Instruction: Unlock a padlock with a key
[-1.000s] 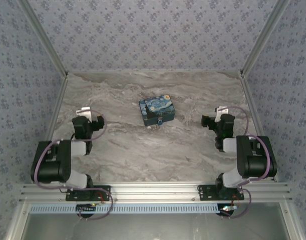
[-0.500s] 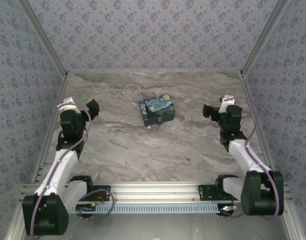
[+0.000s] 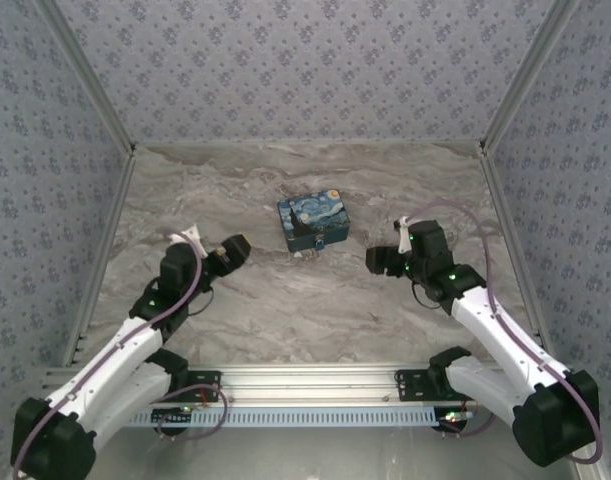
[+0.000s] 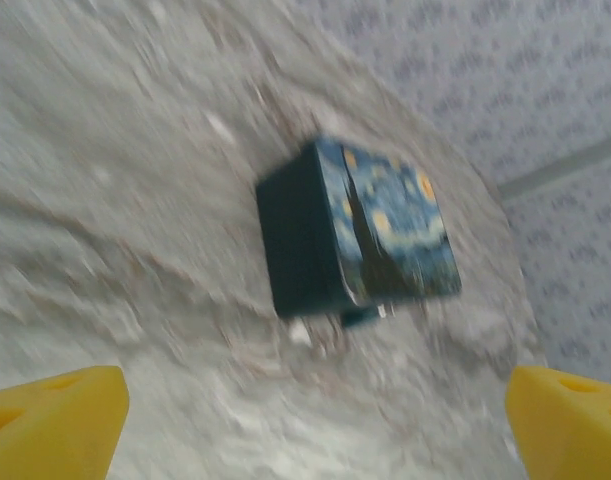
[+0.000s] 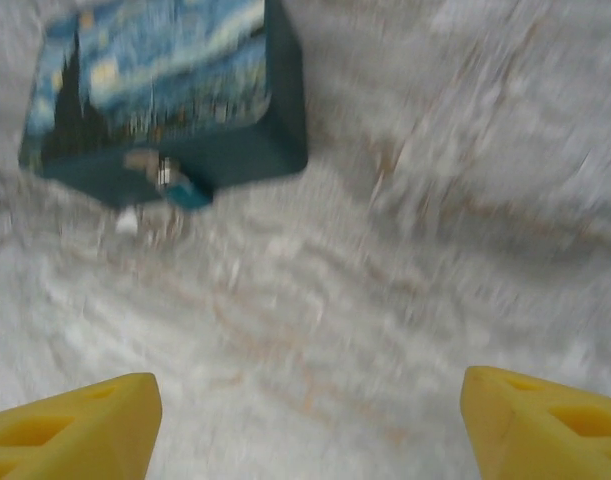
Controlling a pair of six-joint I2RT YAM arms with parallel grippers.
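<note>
The tiny teal padlock (image 3: pixel 319 241) hangs at the front of the starry-night tin box (image 3: pixel 312 220) in the middle of the table. It shows blurred below the box in the left wrist view as the padlock (image 4: pixel 363 316), and in the right wrist view as the padlock (image 5: pixel 190 193). A small pale thing (image 5: pixel 127 222) lies beside it; blur hides what it is. My left gripper (image 3: pixel 233 250) is open, left of the box and apart from it. My right gripper (image 3: pixel 380 260) is open to the box's right. Nothing sits between the yellow fingertips (image 4: pixel 55 420) or the fingertips (image 5: pixel 545 420).
The marble table (image 3: pixel 285 300) is walled by patterned panels on three sides. A metal rail (image 3: pixel 305 385) runs along the near edge by the arm bases.
Both arms have swung inward from the table's sides and risen, so each gripper now sits closer to the box. The box and padlock have not moved.
</note>
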